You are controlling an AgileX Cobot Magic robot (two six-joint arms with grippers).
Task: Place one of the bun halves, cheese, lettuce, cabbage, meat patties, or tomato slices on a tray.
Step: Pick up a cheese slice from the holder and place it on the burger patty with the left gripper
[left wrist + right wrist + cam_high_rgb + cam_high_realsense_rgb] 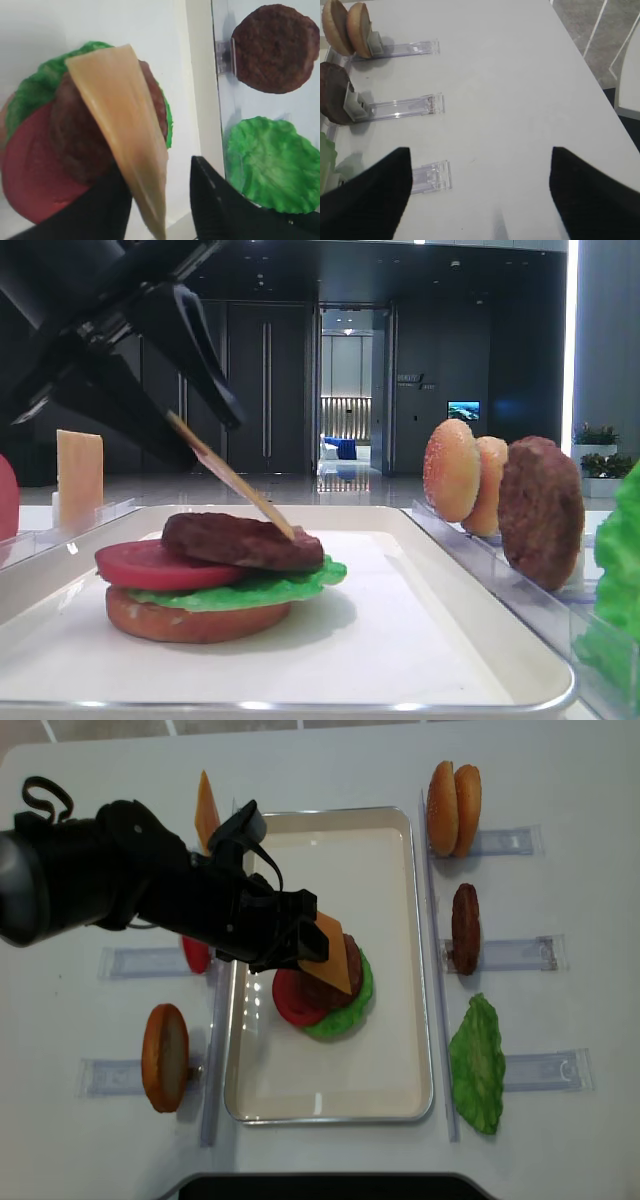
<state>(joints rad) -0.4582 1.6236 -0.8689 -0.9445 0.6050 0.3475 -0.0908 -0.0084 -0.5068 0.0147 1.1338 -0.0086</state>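
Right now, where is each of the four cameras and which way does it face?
Exterior high: low at the tray's edge, facing level across the stack; left gripper top left.
Right wrist: above bare table beside the racks, looking down; right gripper open.
Left wrist: over the stack, looking down; cheese between its fingers.
Realsense: overhead, straight down; left arm shows.
Three views share the cheese.

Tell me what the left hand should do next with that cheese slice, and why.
Probably open a little more and lift away: the cheese slants from the left hand, its low edge already resting on the meat patty of the stack on the tray.
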